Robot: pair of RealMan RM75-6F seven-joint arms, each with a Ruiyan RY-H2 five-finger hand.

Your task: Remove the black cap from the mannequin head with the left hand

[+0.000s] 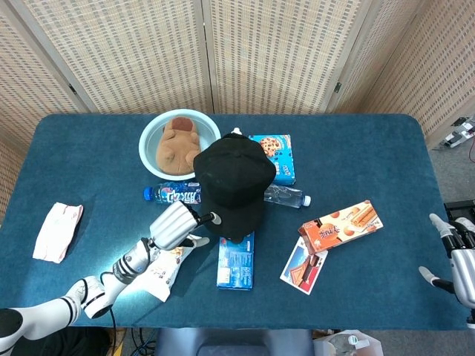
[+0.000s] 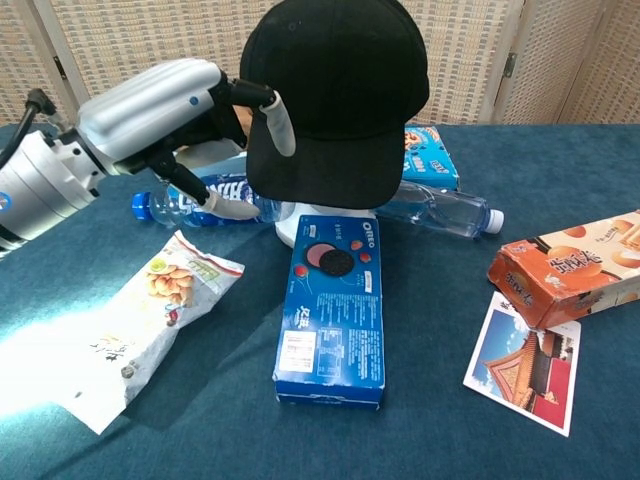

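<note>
The black cap (image 1: 232,184) (image 2: 335,95) sits on the white mannequin head (image 2: 290,231), brim toward me, covering nearly all of it. My left hand (image 1: 177,225) (image 2: 175,112) hangs just left of the cap with fingers spread and nothing in them; its fingertips (image 2: 281,130) reach the brim's left edge, and I cannot tell whether they touch it. My right hand (image 1: 458,256) stays at the table's right edge, fingers apart and empty.
A blue biscuit box (image 2: 333,305) lies in front of the head, a snack bag (image 2: 140,325) to the left under my arm. A water bottle (image 2: 210,197), a clear bottle (image 2: 440,212), a bowl with a plush toy (image 1: 177,140), an orange box (image 2: 570,265) and a postcard (image 2: 525,365) surround it.
</note>
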